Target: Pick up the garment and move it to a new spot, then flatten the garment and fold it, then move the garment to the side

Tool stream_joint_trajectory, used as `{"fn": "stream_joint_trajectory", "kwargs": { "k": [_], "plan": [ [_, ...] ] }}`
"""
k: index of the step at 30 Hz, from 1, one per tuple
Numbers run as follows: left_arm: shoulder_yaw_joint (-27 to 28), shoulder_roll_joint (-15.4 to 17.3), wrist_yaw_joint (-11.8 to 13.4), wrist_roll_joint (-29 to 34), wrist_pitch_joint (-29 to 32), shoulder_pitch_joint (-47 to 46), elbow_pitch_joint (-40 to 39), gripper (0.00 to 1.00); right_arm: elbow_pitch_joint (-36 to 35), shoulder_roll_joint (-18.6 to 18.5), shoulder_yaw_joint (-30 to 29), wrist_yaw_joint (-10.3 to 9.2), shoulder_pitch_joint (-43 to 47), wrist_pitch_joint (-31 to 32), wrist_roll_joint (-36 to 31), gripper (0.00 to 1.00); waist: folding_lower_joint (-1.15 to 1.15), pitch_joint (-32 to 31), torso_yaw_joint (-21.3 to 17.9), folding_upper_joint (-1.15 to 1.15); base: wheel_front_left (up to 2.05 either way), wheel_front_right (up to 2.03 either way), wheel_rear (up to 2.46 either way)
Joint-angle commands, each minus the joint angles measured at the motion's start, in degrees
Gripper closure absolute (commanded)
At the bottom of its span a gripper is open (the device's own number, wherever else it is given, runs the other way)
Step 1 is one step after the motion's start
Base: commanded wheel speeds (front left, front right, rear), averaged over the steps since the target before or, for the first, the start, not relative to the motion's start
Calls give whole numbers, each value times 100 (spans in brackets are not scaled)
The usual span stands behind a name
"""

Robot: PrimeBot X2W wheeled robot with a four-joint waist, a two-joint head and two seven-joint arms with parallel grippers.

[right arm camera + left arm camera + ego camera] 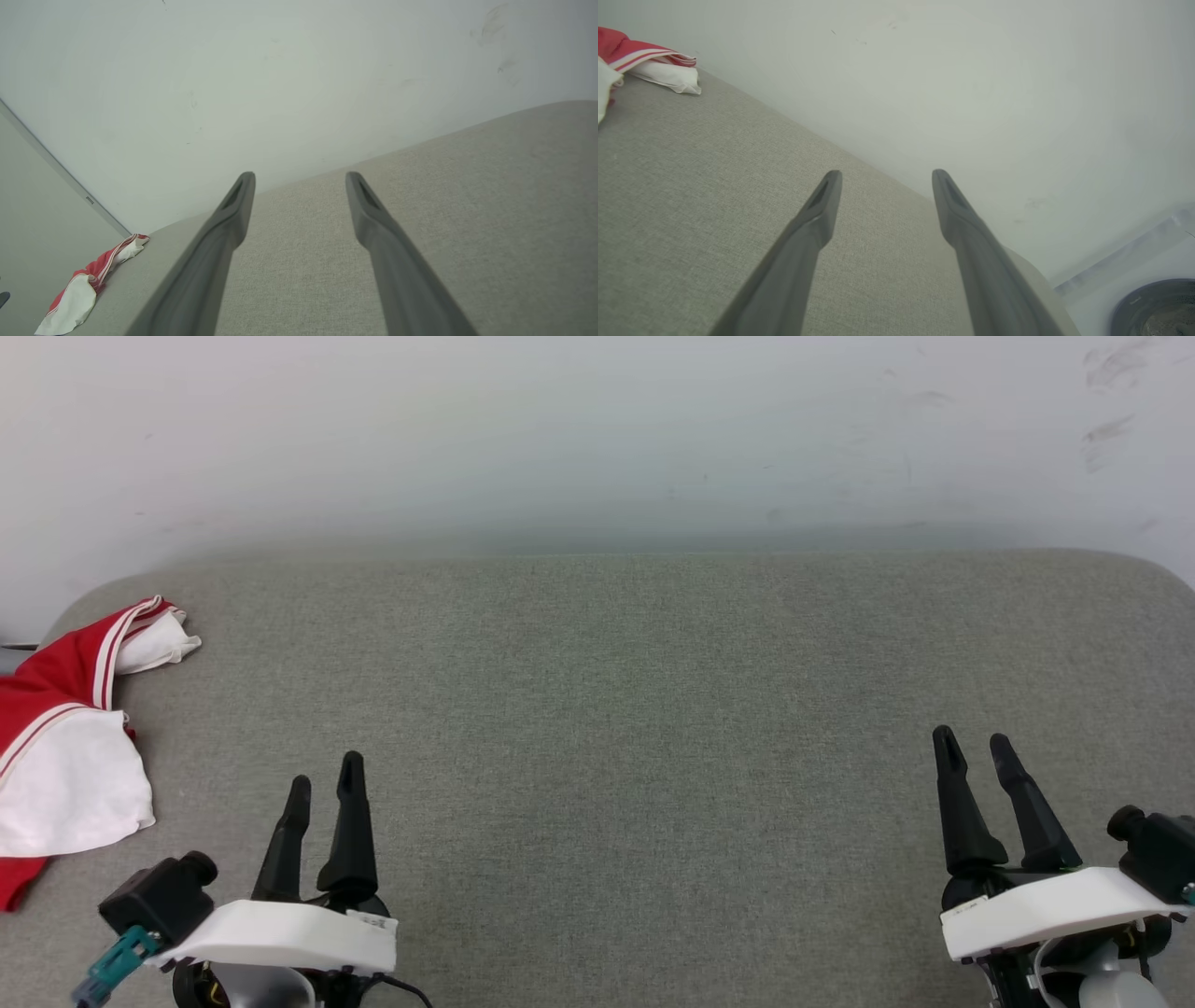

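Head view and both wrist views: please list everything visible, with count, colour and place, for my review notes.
garment: one, red with white sleeves and red-and-white striped trim, crumpled at the left edge of the cushioned surface
cushioned surface: one, grey fabric, spread across the view in front of the robot
wall: one, white with faint scuffs, behind the surface
round object: one, dark grey, low beyond the surface's end in the left wrist view; cannot tell what it is
left gripper: one, dark fingers, lower left, open, holding nothing
right gripper: one, dark fingers, lower right, open, holding nothing
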Motion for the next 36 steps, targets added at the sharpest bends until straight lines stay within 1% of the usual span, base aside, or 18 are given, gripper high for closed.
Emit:
{"fn": "stream_joint_trajectory", "kwargs": {
  "k": [1,14,15,24,28,30,32,36],
  "plan": [
    [-72,41,38,239,-60,-25,-110,0,-126,-3,25,0,-30,-57,-229,0,0,4,-2,0,0,0,0],
    [-715,332,617,1212,-274,18,-135,0,-173,-3,120,0,10,-269,-1369,0,0,31,-20,0,0,0,0],
    [-869,414,739,1410,-320,8,-169,0,-188,-3,128,0,13,-314,-1603,0,0,35,-26,0,0,0,0],
    [-1449,706,1107,1989,-450,-45,-220,0,-277,-2,170,0,23,-444,-2250,0,0,51,-34,0,0,0,0],
    [-1653,787,1260,2155,-506,-52,-198,0,-316,-2,228,0,57,-498,-2449,0,0,49,-36,0,0,0,0],
    [-1686,779,1300,2151,-533,-35,-211,0,-317,-2,239,0,83,-528,-2404,0,0,48,-37,0,0,0,0],
    [-1631,726,1267,2095,-559,14,-239,0,-318,-1,266,0,102,-553,-2337,0,0,48,-38,0,0,0,0],
    [-1424,591,1022,2087,-605,113,-287,0,-255,-1,321,0,149,-604,-2070,0,0,52,-40,0,0,0,0]
  ]
}}
